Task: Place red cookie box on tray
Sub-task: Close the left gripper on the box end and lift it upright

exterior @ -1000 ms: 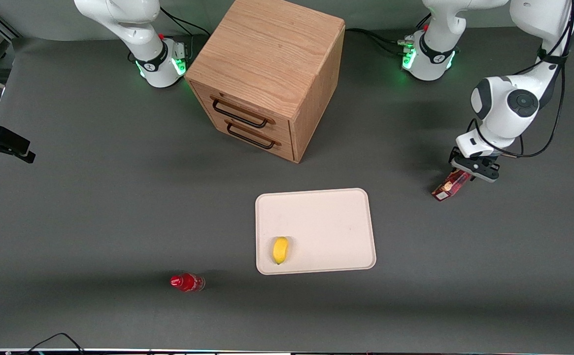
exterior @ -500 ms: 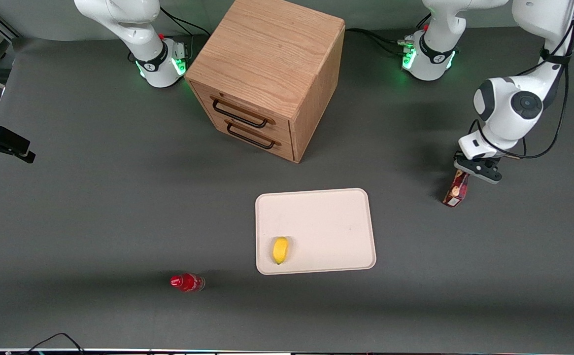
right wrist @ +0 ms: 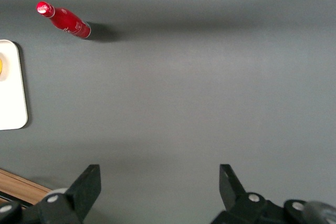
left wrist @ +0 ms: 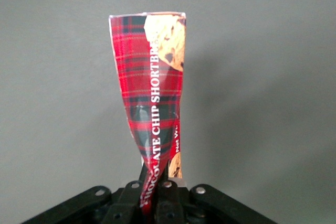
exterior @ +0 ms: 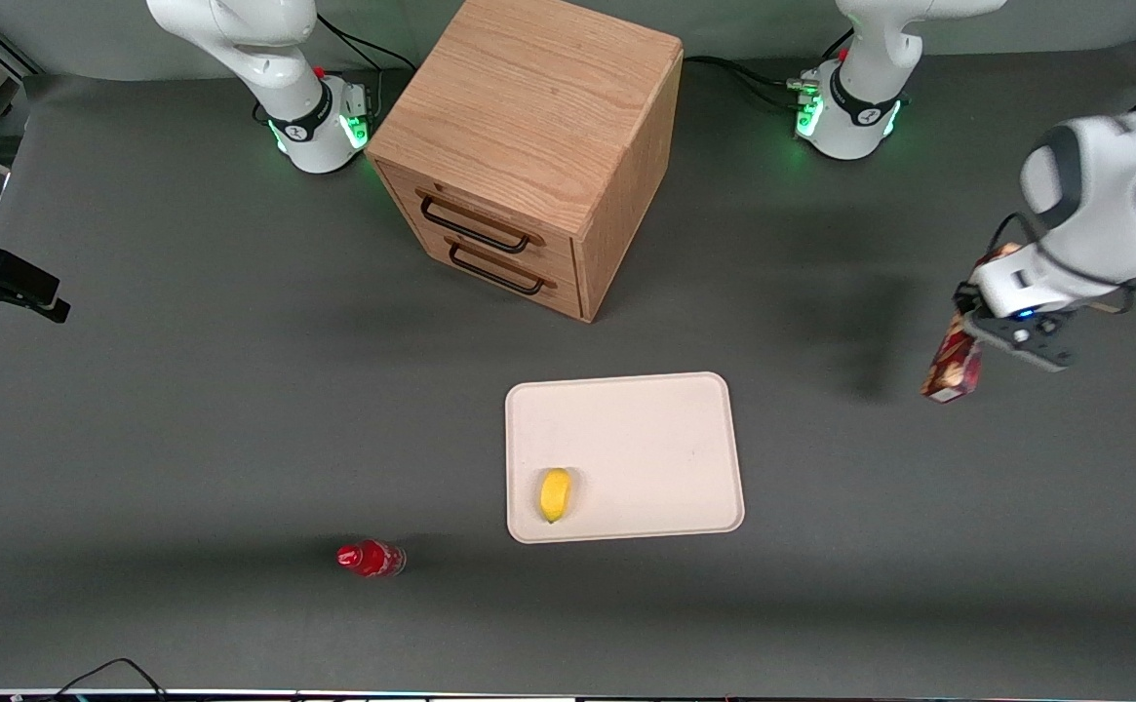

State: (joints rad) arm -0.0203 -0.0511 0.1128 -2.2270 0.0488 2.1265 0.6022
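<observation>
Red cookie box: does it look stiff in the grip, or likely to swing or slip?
The red cookie box looks pinched and twisted where the gripper clamps it near the middle, so probably thin and crushable. Hanging lengthwise above the table, it may swing. Likely light.

Hanging raised at the working arm's end of the table, gripper (exterior: 979, 336) pointing down, fingers (left wrist: 167, 192) pinching the red cookie box (exterior: 954, 366).
</observation>
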